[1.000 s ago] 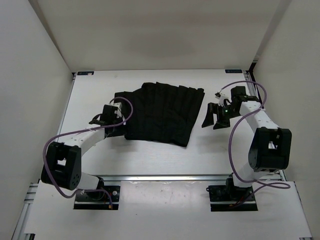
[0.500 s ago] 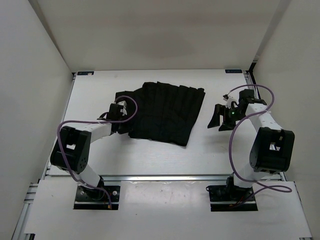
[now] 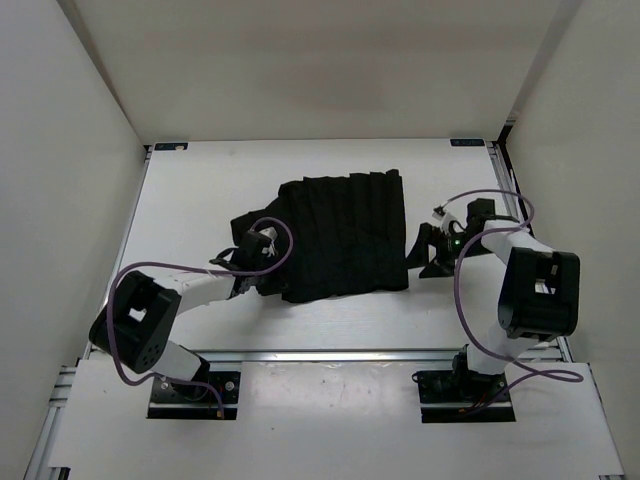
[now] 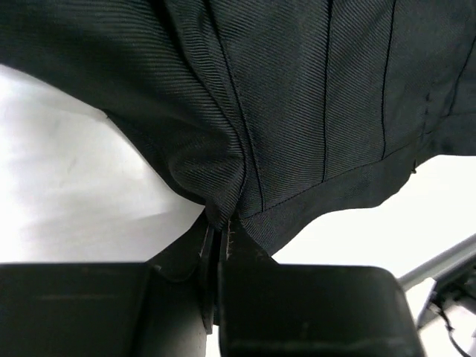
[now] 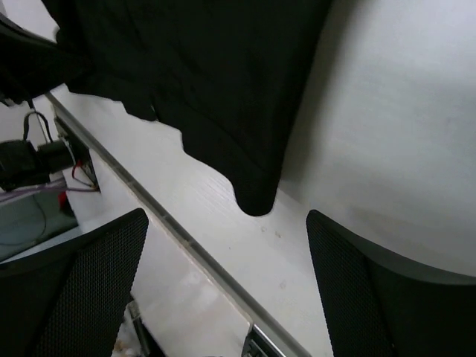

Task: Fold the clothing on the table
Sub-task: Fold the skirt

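The clothing [image 3: 345, 235], a soft black fabric garment with parallel pleat lines, is clamped at its near-left hem between the two black fingers [image 4: 182, 260] of the left gripper [image 4: 221, 232]. These are pressed together on a gathered fold of cloth, and the weave puckers into creases that fan out from the pinch point. The mesh-textured fingers [image 5: 89, 282] of the right gripper [image 3: 426, 254] stand wide apart and grasp nothing. The garment's near-right corner lies on the surface just ahead of them, not between them. Outward from the grip, the garment covers the middle of the large flat white table [image 3: 200, 190]. Its far portion is spread flat with the pleats running away from the arms, and its near-left portion is bunched and drawn towards the left wrist. The right edge lies just beside the right gripper, apart from it, and the near edge stays clear of the silver aluminium rail [image 3: 330, 353]. Judged from this layout, the step in hand is the start of the first fold: one side is secured, the other not yet. The next move probably calls for the right gripper to advance onto the near-right corner and close on it — low enough to catch the hem. Both arms would then lift evenly and carry the near edge over the far portion, without dragging the flat part out of place.
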Robot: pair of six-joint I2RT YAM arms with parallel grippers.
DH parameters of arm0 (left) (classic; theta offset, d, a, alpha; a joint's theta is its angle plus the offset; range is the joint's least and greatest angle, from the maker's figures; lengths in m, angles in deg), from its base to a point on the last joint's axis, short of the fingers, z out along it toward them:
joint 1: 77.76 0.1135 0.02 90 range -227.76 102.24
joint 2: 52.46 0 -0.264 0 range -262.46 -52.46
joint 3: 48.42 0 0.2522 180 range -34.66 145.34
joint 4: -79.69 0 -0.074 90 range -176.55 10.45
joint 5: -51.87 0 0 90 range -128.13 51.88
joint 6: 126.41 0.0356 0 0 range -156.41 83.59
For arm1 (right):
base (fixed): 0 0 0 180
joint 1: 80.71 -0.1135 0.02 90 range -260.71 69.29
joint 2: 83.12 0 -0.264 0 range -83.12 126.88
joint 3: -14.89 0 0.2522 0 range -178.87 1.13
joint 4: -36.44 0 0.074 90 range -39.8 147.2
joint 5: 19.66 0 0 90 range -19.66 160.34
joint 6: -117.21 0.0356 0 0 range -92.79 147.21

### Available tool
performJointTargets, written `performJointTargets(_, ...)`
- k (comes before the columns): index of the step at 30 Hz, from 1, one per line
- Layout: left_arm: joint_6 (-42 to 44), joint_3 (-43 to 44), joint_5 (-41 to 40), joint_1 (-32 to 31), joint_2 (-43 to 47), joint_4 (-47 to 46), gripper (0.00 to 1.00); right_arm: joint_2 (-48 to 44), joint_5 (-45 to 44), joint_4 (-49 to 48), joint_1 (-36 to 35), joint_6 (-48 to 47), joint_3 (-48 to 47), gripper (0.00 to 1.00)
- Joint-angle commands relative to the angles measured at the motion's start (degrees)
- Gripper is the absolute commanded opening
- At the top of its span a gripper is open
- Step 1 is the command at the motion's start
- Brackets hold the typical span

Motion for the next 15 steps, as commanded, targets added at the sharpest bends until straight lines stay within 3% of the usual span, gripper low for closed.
performJointTargets(1, -4.46, -1.4, 1.45, 1.03, 2.98, -1.32, 0.0, 1.16, 1.62, -2.7, -0.82, 1.14, 4.31, 0.92)
performJointTargets(6, -4.72, -1.58, 2.32, 3.5, 3.43, -1.66, 0.04, 1.77, -2.17, -6.31, -2.75, 2.03, 8.29, 0.91)
performJointTargets(15, -6.3, -3.07, 2.94, 2.18, 3.77, -3.52, 0.13, 4.84, -5.95, -16.5, -5.82, 7.74, 10.83, 0.87)
